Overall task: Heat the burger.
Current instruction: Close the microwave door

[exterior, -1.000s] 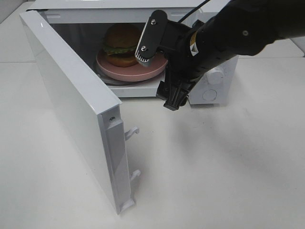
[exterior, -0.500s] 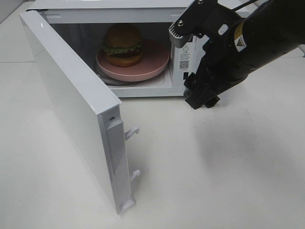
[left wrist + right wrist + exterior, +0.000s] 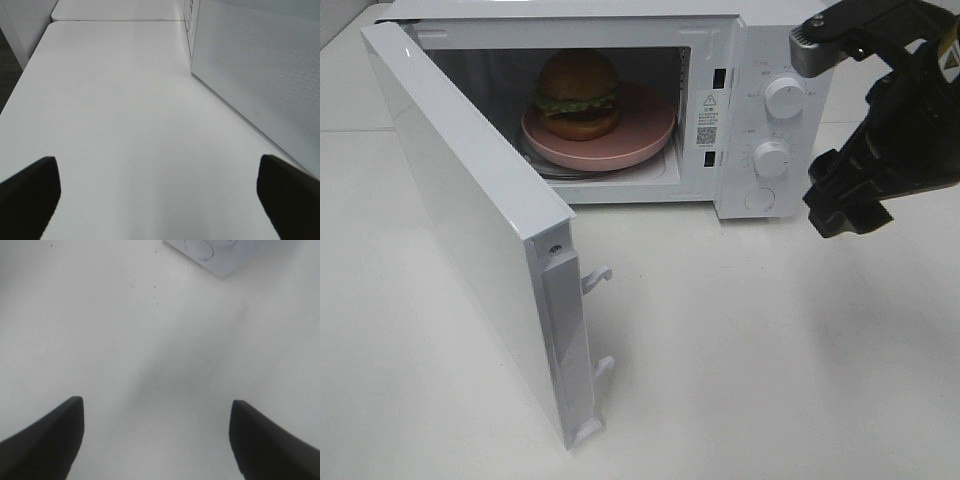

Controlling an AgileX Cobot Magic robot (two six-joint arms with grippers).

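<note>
- Sitting inside the microwave (image 3: 738,60): 1 burger (image 3: 578,92), upright on 1 round pink plate (image 3: 645,125), set toward the plate's left-rear part as the high cam sees it.
- Plate rests on 1 glass turntable (image 3: 552,167); only its front edge shows under the plate rim.
- 1 microwave door (image 3: 470,230), swung wide open to the left of the high view, w/ 2 white latch hooks on its free edge: upper (image 3: 597,278) and lower (image 3: 604,368).
- Control panel, right of the cavity: 2 round knobs, upper (image 3: 783,98) and lower (image 3: 771,159), plus 1 round button (image 3: 758,200) under them. 1 sticker w/ a code square (image 3: 708,118) on the inner frame.
- 2 claws total. Right gripper (image 3: 157,440): jaws spread wide, nothing between them, over the bare white table (image 3: 750,350), just right of the microwave's front corner, well apart from the burger.
- Left gripper (image 3: 160,200): jaws also spread wide and empty, 2 dark fingertips at the frame corners, over the table w/ a white dotted-mesh panel (image 3: 255,65) beside it. Not seen in the high cam.
- Neither claw touches burger, plate or door.
</note>
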